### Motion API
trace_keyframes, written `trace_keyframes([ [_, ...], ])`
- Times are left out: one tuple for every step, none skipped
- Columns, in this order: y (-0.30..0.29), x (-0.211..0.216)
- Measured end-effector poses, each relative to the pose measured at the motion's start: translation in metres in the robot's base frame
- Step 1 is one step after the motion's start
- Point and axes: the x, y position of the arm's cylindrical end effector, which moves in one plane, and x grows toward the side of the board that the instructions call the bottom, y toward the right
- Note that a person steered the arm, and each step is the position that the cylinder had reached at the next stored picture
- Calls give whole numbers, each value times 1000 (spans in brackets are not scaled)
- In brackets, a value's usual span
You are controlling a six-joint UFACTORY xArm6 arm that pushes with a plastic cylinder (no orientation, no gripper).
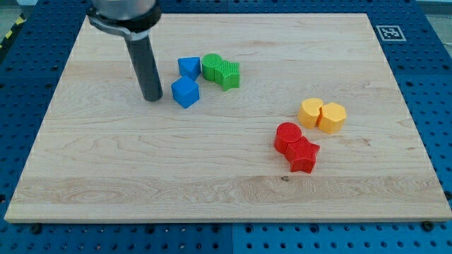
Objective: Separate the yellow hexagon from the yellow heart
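Camera view: yellow hexagon (332,117) touching yellow heart (310,113) on board (212,176).

Pale wood bench (212,183) on blue perforated base (431,85). Black-white marker (390,32) at top right corner. Yellow-black striping (10,35) top left.

My tip (152,98) down, rod upright, upper left.

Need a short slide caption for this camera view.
My tip rests left of the blue cube; yellow heart and yellow hexagon touch.
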Motion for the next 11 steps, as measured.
trace_keyframes([
  [33, 2],
  [51, -10],
  [64, -13],
  [69, -2],
  [94, 27],
  [150, 23],
  [200, -4],
  [267, -13],
  [326, -8],
  [331, 2],
  [328, 24],
])
